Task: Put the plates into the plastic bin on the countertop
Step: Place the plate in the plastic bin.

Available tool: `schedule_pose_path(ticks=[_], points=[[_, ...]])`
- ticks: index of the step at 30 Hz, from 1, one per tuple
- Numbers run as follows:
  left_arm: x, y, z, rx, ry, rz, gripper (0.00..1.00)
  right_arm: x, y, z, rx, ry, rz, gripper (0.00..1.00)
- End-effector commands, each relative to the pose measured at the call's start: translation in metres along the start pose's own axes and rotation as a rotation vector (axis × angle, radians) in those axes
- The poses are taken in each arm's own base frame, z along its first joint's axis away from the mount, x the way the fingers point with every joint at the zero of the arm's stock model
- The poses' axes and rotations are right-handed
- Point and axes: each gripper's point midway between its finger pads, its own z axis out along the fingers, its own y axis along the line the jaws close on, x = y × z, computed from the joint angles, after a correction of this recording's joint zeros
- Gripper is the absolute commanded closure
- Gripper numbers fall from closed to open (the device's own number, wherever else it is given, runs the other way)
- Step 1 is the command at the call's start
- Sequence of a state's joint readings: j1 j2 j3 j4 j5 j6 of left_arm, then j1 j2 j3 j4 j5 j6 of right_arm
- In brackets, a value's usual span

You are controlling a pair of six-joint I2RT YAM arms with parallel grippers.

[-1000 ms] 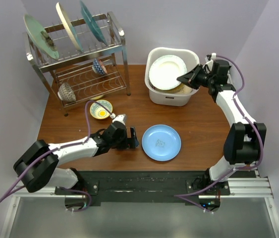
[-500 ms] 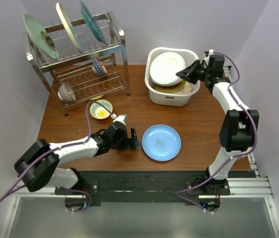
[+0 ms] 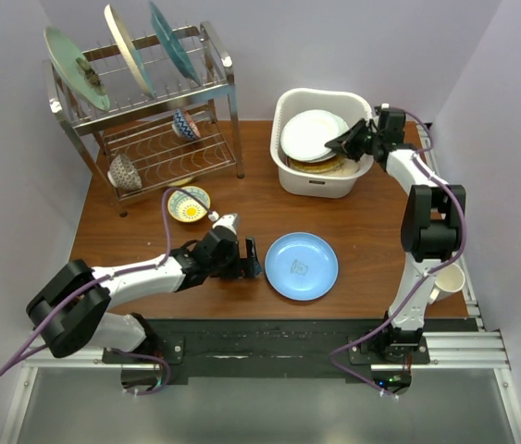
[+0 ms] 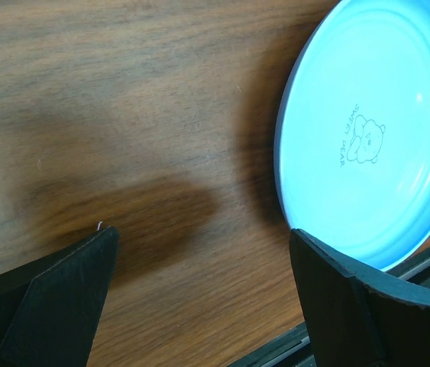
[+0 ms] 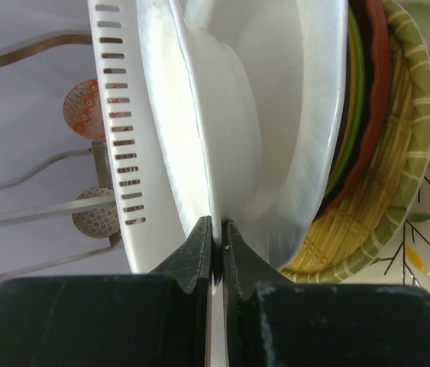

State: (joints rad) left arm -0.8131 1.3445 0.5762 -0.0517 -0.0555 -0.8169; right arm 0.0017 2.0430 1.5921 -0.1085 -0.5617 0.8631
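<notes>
**Finishes: Gloss, Grain and Matt Black**

Brown wood grain across the table [image 3: 371, 231], smooth with a low sheen, streaked darker in the left wrist view. Glossy glaze on the blue plate [image 3: 302, 265], near centre, with soft highlights along its right side. Same hard, shiny glaze on the white plate [image 5: 276, 115]. Smooth white plastic for the plastic bin [image 3: 325, 185], back, just right of centre, faintly shiny, slotted through one wall. Basket-weave look on the yellow plate [image 5: 367, 229], printed or textured, cannot tell. Bright polished metal wire for the dish rack [image 3: 149, 102], far left. Matt black, without shine, on the left gripper [image 4: 203, 233] and right gripper [image 5: 216, 229].
</notes>
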Motion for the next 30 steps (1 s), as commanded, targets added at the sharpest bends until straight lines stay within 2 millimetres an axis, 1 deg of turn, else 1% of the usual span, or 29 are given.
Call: schedule_pose_path(ticks=[1,5,6,9,14,18,21,23,24,25,27,28,30], points=[[-0.015,-0.016,-0.002,0.034,-0.029,0.031,0.02,-0.012,0.026,-0.013,-0.061,-0.056,-0.066,1.0],[-0.015,-0.017,-0.001,0.033,-0.027,0.03,0.02,-0.009,0.017,-0.012,-0.034,-0.051,-0.064,1.0],[-0.014,-0.016,-0.001,0.03,-0.026,0.032,0.02,-0.02,0.009,-0.017,-0.021,-0.073,-0.057,1.0],[-0.013,-0.015,-0.001,0.027,-0.023,0.033,0.02,-0.018,-0.004,-0.017,0.011,-0.071,-0.052,1.0],[-0.011,-0.015,0.001,0.024,-0.015,0.038,0.02,-0.013,-0.024,-0.023,0.089,-0.094,-0.068,1.0],[-0.008,-0.014,0.002,0.023,-0.003,0.044,0.02,-0.007,-0.034,-0.02,0.104,-0.065,-0.062,0.95],[-0.008,-0.013,0.001,0.012,-0.003,0.044,0.02,-0.002,-0.04,-0.019,0.116,-0.053,-0.052,0.89],[-0.01,-0.013,0.0,0.008,-0.009,0.046,0.02,0.001,-0.043,-0.021,0.125,-0.05,-0.052,0.82],[-0.01,-0.013,-0.001,0.007,-0.01,0.048,0.02,0.004,-0.048,-0.021,0.135,-0.042,-0.049,0.79],[-0.011,-0.013,-0.002,0.006,-0.014,0.047,0.02,0.006,-0.05,-0.021,0.142,-0.037,-0.049,0.67],[-0.013,-0.012,-0.003,0.0,-0.021,0.046,0.02,0.012,-0.055,-0.027,0.163,-0.028,-0.059,0.55],[-0.013,-0.012,-0.003,0.002,-0.022,0.046,0.02,0.013,-0.057,-0.028,0.166,-0.031,-0.063,0.46],[-0.012,-0.01,-0.003,-0.004,-0.018,0.048,0.02,0.014,-0.054,-0.035,0.156,-0.044,-0.074,0.41]])
